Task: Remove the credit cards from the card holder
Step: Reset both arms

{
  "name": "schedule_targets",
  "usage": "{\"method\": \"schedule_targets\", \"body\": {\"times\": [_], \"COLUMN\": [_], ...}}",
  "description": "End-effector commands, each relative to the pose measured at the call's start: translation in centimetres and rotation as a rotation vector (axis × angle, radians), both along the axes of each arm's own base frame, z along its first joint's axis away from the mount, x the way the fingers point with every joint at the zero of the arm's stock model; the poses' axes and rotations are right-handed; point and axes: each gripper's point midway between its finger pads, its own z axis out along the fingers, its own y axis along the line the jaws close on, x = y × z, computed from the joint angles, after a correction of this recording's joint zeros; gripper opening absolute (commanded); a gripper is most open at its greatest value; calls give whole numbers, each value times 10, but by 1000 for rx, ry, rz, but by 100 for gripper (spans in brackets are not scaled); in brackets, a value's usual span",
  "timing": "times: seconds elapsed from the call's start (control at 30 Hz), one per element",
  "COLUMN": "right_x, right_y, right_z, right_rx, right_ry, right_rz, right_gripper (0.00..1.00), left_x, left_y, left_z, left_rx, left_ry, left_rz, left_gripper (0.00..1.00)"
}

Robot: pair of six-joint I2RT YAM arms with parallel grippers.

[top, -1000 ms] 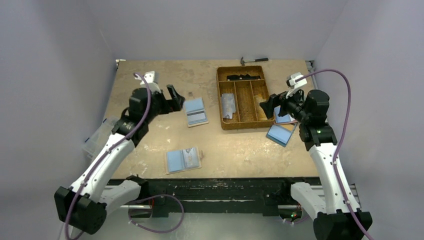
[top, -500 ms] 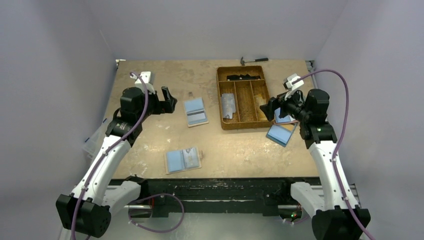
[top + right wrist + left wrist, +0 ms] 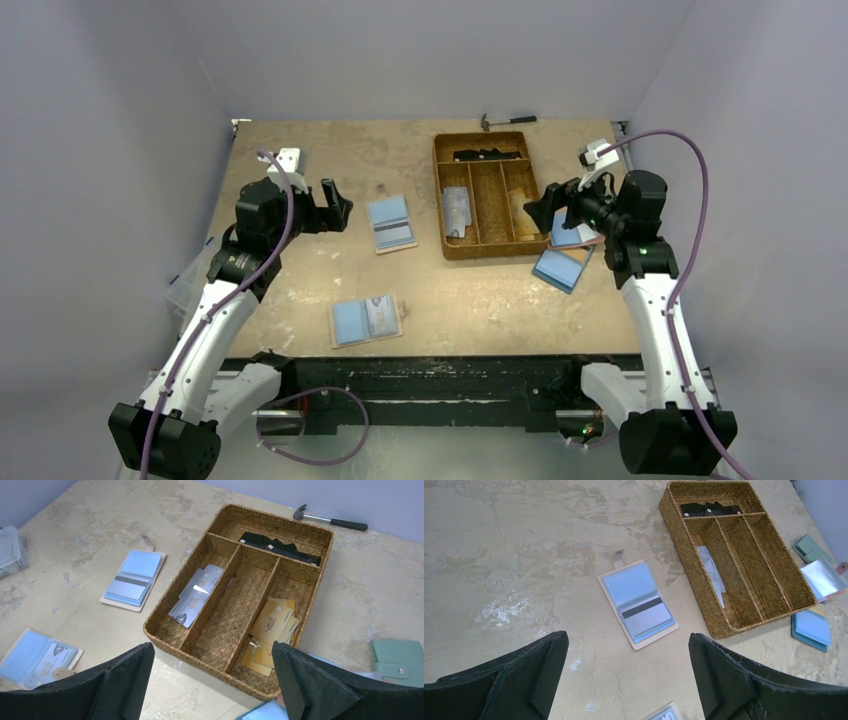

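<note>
A tan card holder (image 3: 391,222) lies open on the table left of the tray, its light blue pockets facing up. A grey credit card (image 3: 646,615) with a black stripe sits in its near half. The same card holder (image 3: 132,580) shows at the left of the right wrist view. My left gripper (image 3: 340,203) hovers open just left of it, nothing between its fingers (image 3: 544,665). A second open tan holder (image 3: 366,320) with a card lies near the front edge. My right gripper (image 3: 535,210) hangs open over the tray's right near corner, empty.
The woven tray (image 3: 441,205) holds silver cards (image 3: 197,595), gold cards (image 3: 272,627) and black cards (image 3: 277,547). Blue holders (image 3: 560,267) and a green wallet (image 3: 397,655) lie right of it. A hammer (image 3: 507,120) lies at the back; a clear box (image 3: 190,275) sits at the left edge.
My left gripper has drawn back a little to the left, away from the open holder. The right arm shifted slightly right. Both stay open; nothing on the table moved.
</note>
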Motion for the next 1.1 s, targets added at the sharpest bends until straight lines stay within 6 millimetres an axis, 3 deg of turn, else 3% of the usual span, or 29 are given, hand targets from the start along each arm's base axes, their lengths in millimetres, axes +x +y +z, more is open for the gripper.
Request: {"method": "schedule_targets", "body": {"times": [0.0,1.07], "right_x": [0,0], "right_y": [1,-1], "right_z": [22,19], "right_rx": [11,-8], "right_ry": [-44,-52], "right_rz": [11,13], "right_gripper": [99,99], "left_x": [1,1], "left_y": [-3,0], "left_z": [9,7], "left_rx": [0,9], "left_ry": [-47,-46], "left_rz": [-24,-12], "left_gripper": [99,99]}}
